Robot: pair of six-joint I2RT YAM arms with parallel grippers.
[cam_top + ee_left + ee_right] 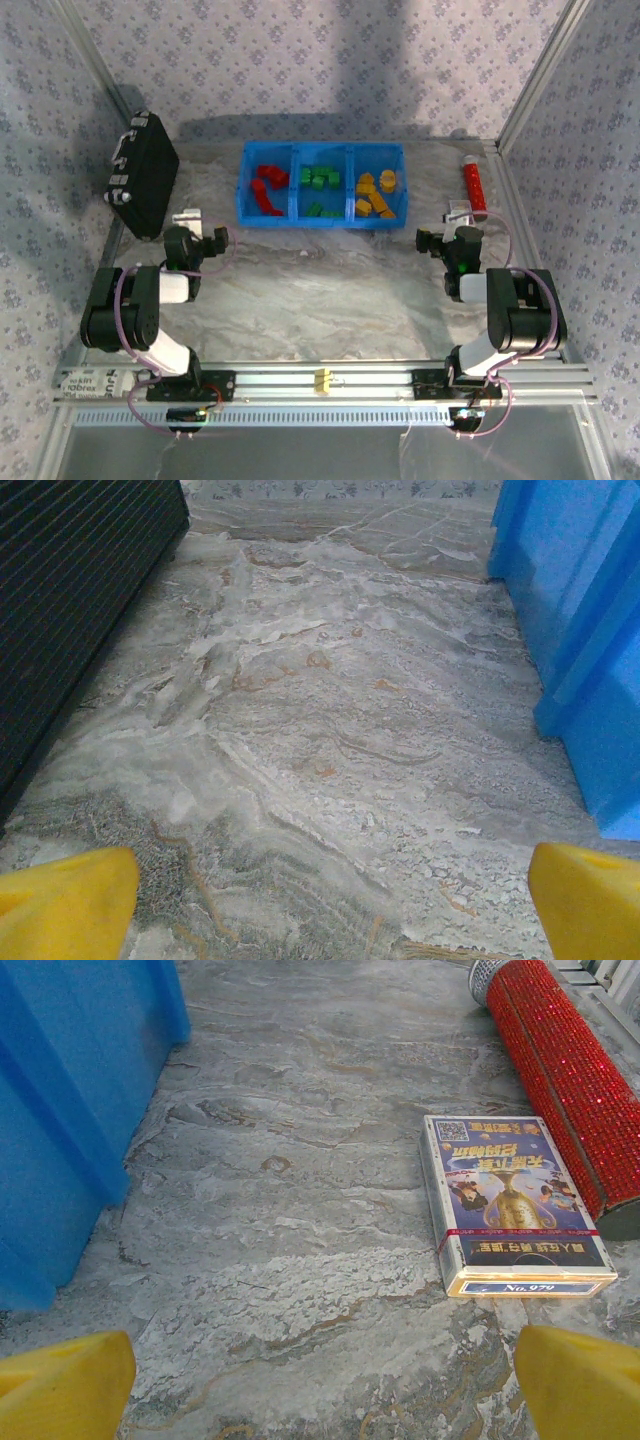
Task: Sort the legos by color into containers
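Observation:
The legos lie in the blue bin (243, 185), sorted into its three containers: red ones (267, 188) on the left, green ones (320, 180) in the middle, yellow and orange ones (376, 192) on the right. My left gripper (200, 228) hovers low over the table in front of the bin's left end. It is open, with bare marble between its yellow fingertips (65, 905); the bin's outer wall (580, 630) stands to its right. My right gripper (445, 228) is open in front of the bin's right end, nothing between its fingertips (585, 1380), and the bin wall (70, 1110) rises on its left.
A black hard case (145, 185) lies at the back left, close beside the left gripper (330, 920). A red glitter tube (570, 1070) and a box of playing cards (510, 1205) lie ahead and right of the right gripper (325, 1395). A metal frame edges the table.

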